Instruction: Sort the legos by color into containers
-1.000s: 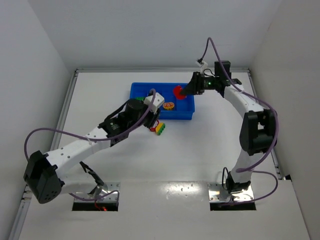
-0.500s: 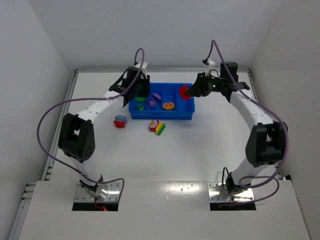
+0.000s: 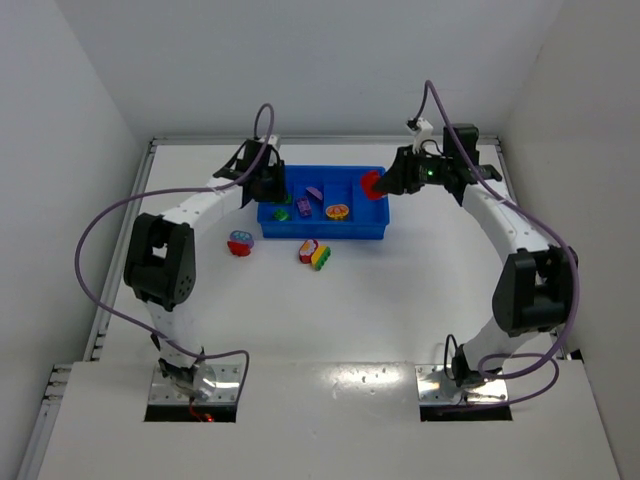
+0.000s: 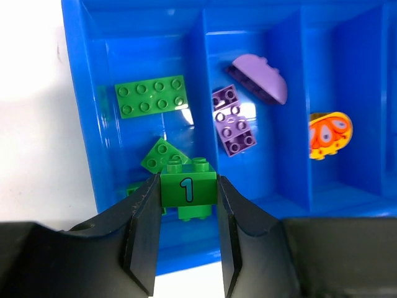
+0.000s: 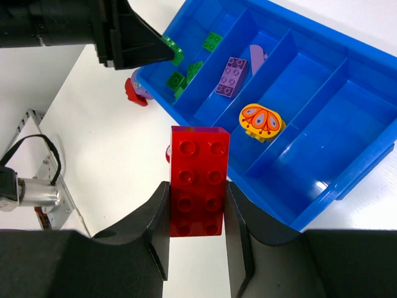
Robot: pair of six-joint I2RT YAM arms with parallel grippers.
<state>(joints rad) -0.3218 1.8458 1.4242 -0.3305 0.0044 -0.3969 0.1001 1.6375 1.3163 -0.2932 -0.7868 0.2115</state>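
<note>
The containers are four compartments of one blue tray (image 3: 323, 232) (image 4: 80, 93) (image 5: 335, 198). My left gripper (image 3: 272, 186) (image 4: 188, 186) is shut on a green brick marked "1" (image 4: 188, 188), held over the leftmost compartment, where other green legos (image 4: 152, 96) lie. Purple legos (image 4: 234, 127) fill the second compartment. A yellow-orange piece (image 4: 330, 133) (image 5: 260, 120) sits in the third. My right gripper (image 3: 387, 182) (image 5: 197, 192) is shut on a red brick (image 3: 371, 183) (image 5: 198, 180) above the tray's right end.
Two stacked pieces lie on the white table in front of the tray: a red-and-purple one (image 3: 240, 243) at the left and a red, yellow and green one (image 3: 317, 253) near the middle. White walls enclose the table on three sides.
My left arm has swung from the table in front of the tray round to the tray's left end. The right gripper with its red brick has shifted slightly right.
</note>
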